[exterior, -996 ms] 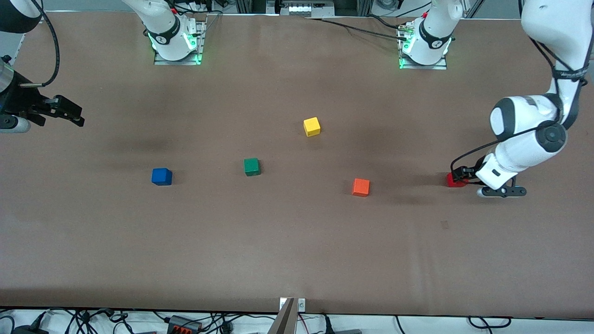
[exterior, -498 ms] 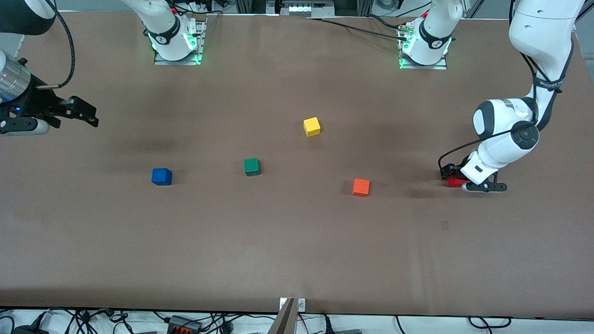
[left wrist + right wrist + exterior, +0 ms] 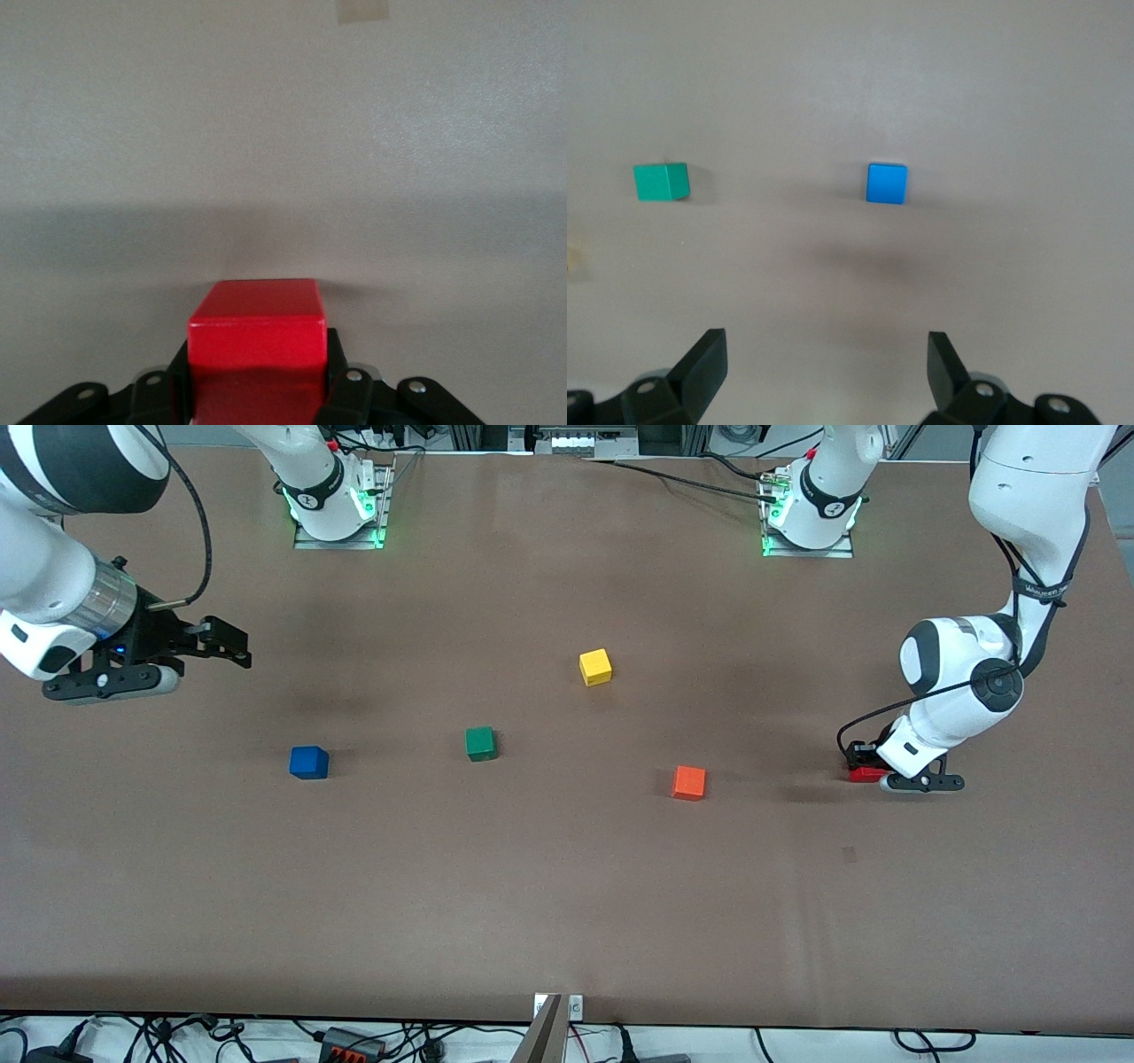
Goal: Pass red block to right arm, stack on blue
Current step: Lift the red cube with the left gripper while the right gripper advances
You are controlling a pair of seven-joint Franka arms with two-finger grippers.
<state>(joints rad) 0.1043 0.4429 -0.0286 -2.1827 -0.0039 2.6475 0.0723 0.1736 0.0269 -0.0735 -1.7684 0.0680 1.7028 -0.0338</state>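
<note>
The red block (image 3: pixel 867 775) sits on the table at the left arm's end. My left gripper (image 3: pixel 861 765) is shut on it. In the left wrist view the red block (image 3: pixel 257 336) fills the gap between the black fingers (image 3: pixel 345 390), which press on both its sides. The blue cube (image 3: pixel 308 763) stands alone toward the right arm's end and also shows in the right wrist view as the blue cube (image 3: pixel 886 183). My right gripper (image 3: pixel 232 646) hangs open over bare table at the right arm's end, with nothing between its fingers (image 3: pixel 702 363).
A green cube (image 3: pixel 480 743) lies beside the blue one toward the table's middle. An orange cube (image 3: pixel 688 782) lies between the green cube and the red block. A yellow cube (image 3: pixel 595 666) stands farther from the front camera. Both arm bases are at the table's back edge.
My left gripper has come down around the red block and shut on it. The right arm has swung in over the table toward the middle, its gripper still open.
</note>
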